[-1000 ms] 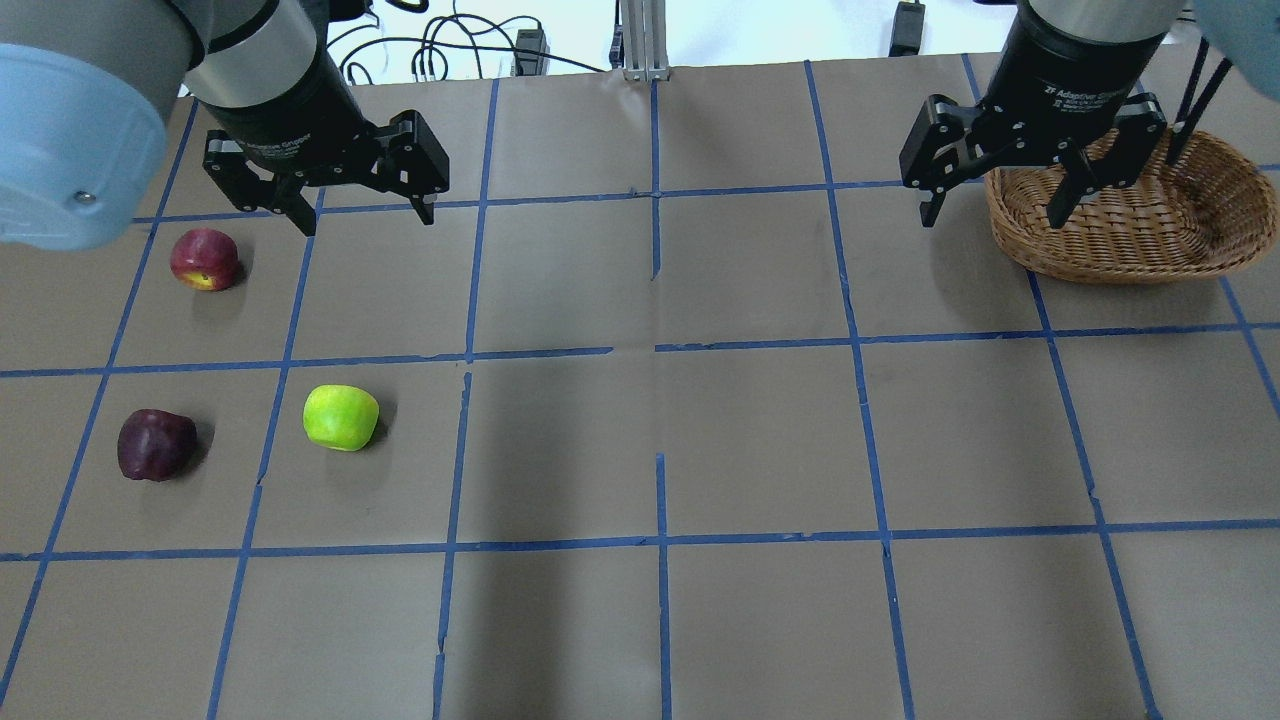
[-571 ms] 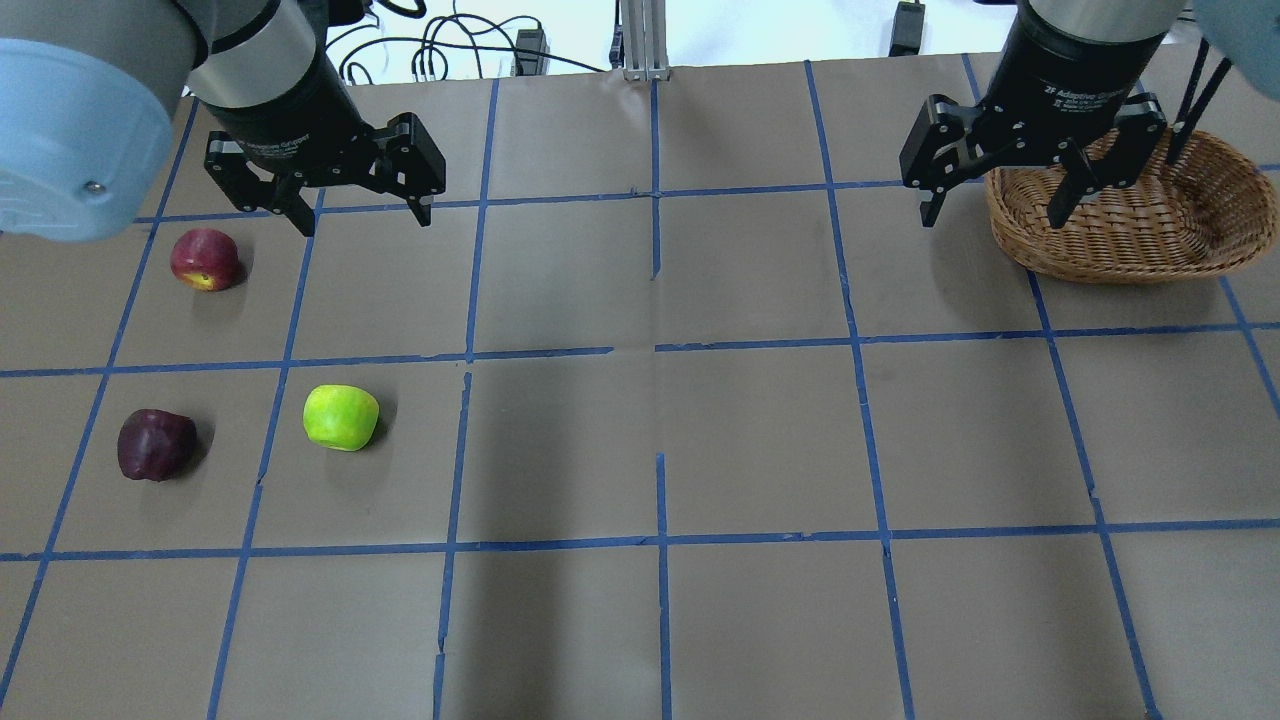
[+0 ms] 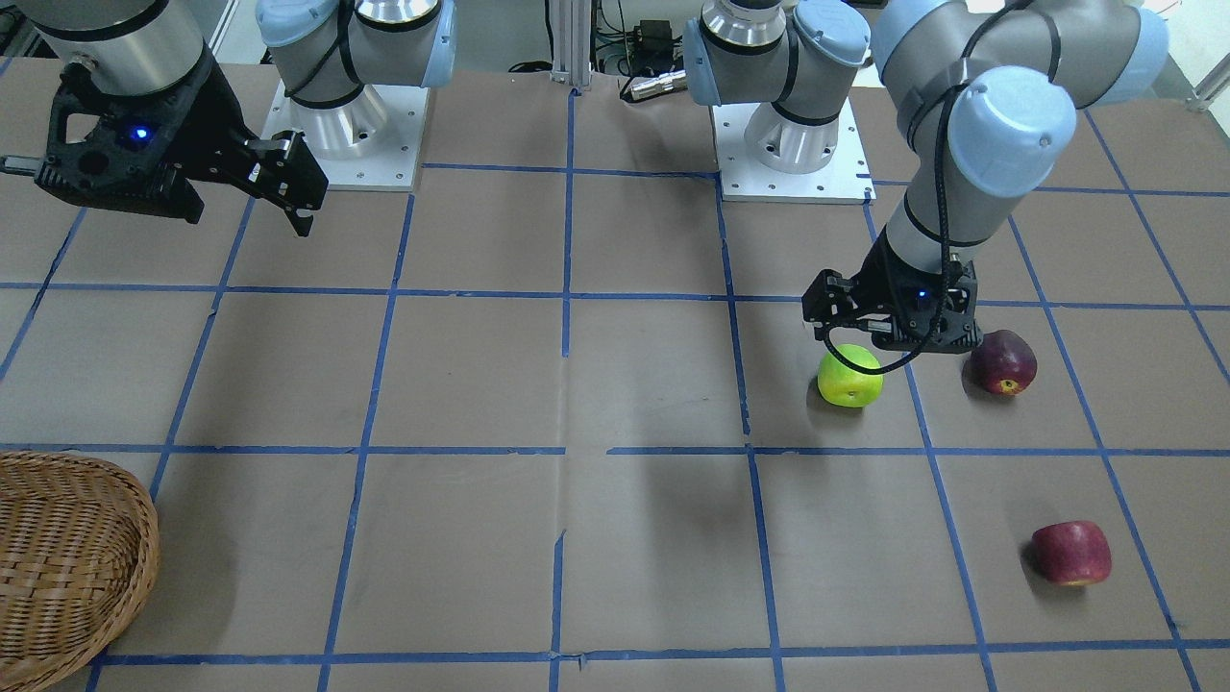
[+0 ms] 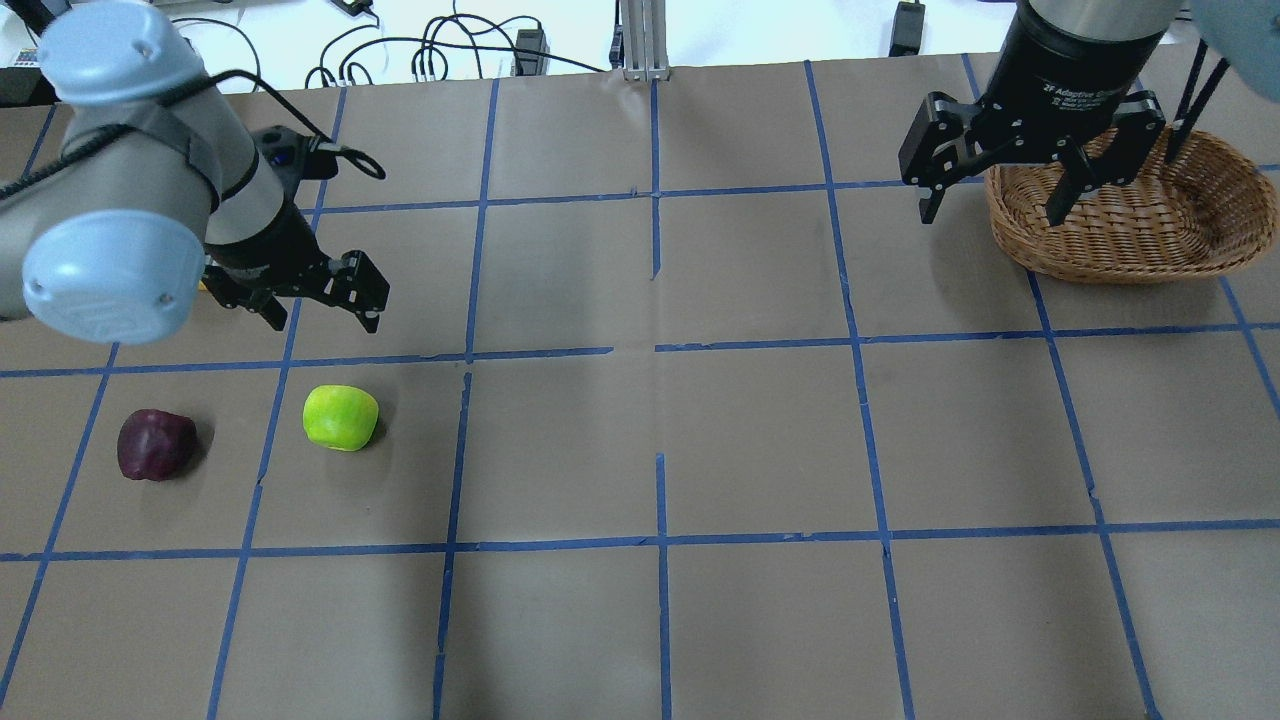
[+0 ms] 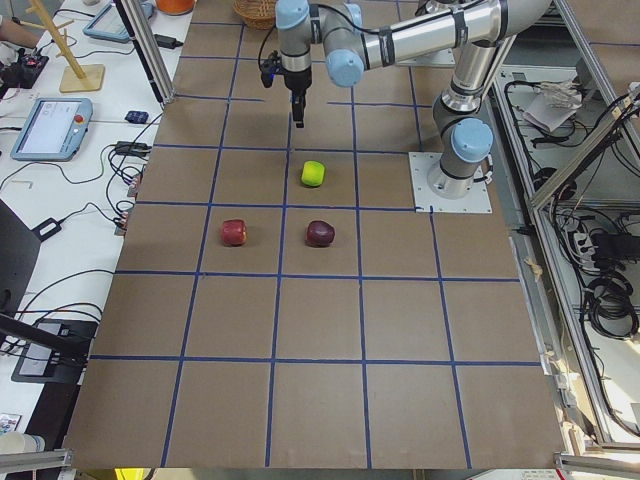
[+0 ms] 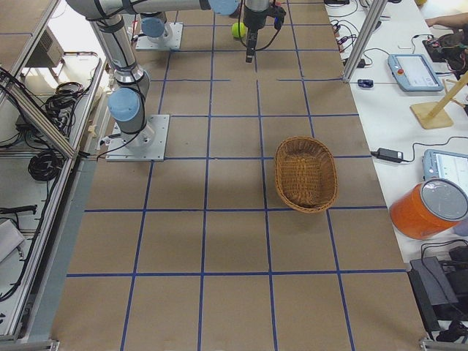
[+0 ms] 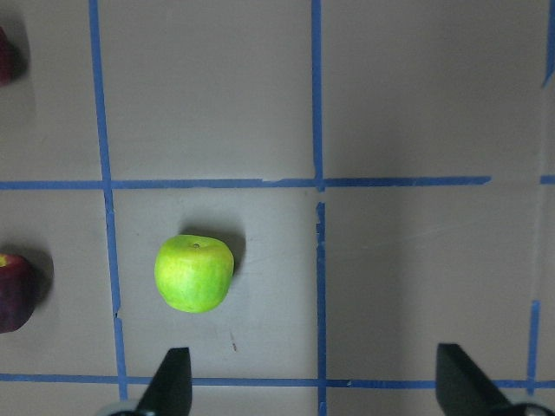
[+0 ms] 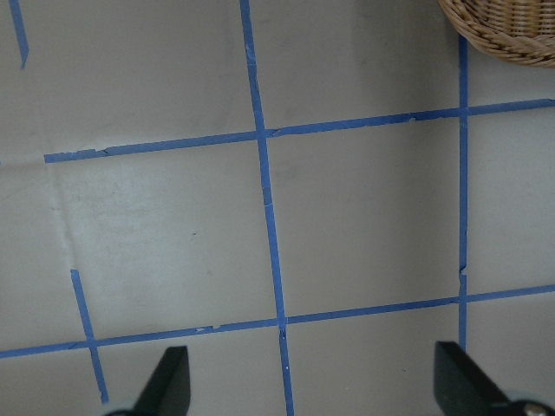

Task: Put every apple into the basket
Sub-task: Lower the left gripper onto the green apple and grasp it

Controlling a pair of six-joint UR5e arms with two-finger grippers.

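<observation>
The yellow-green apple (image 4: pixel 341 417) lies on the table; it also shows in the left wrist view (image 7: pixel 194 272) and the front view (image 3: pixel 849 376). The dark maroon apple (image 4: pixel 156 444) lies to its left. The red blocky apple (image 3: pixel 1071 553) lies farther from the robot; my left arm hides it in the overhead view. My left gripper (image 4: pixel 325 322) is open and empty, above the table near the green apple and apart from it. My right gripper (image 4: pixel 990 215) is open and empty, held high beside the wicker basket (image 4: pixel 1130 230), which is empty.
Brown paper with a blue tape grid covers the table (image 4: pixel 660 450). The basket stands at the far right, several grid squares from the apples. Cables (image 4: pixel 440 50) lie beyond the table's far edge.
My left arm has swung down, bringing its open gripper close to the green apple and covering the red apple in the overhead view. The right gripper has barely moved.
</observation>
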